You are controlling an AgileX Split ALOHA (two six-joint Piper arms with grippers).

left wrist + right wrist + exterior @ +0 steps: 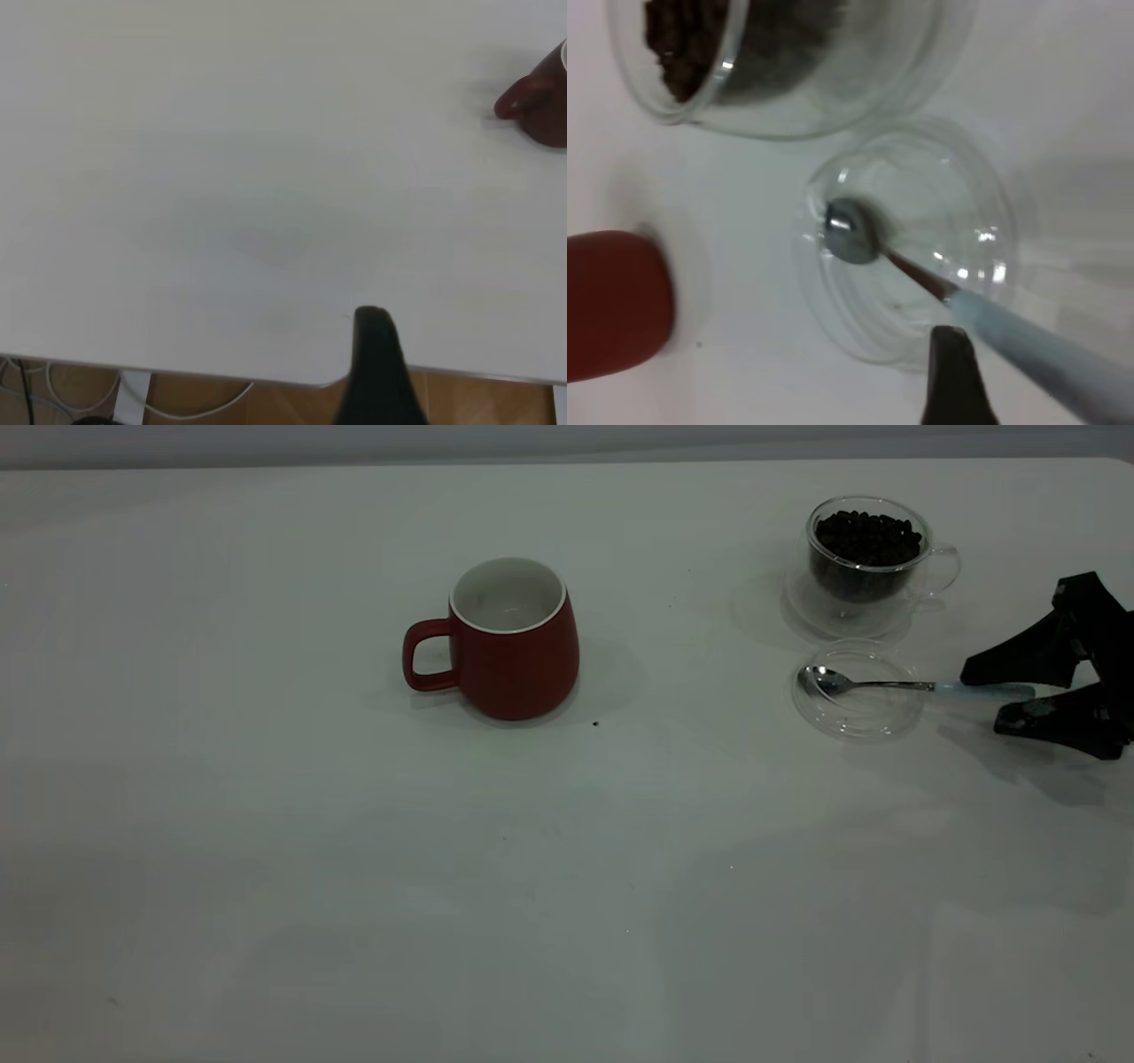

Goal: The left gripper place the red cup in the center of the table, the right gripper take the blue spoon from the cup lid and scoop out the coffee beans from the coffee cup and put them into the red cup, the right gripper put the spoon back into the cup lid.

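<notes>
- Exterior view: we see the red cup (514,642) mid-bench (354,868).
- Right end effector (1005,695) spread around the blue spoon (912,686) handle; bowl in cup lid (858,689).
- Left end effector (376,354): open and empty.

The right pincer (1028,691) is showing as matte black, with two long tapering fingers widening toward a blocky, angular black body at three o'clock in the exterior view. One dark, blunt-tipped finger (950,376) is showing in the right wrist view. The left pincer's single visible finger (376,367) is appearing as a plain black, round-ended bar.
</notes>
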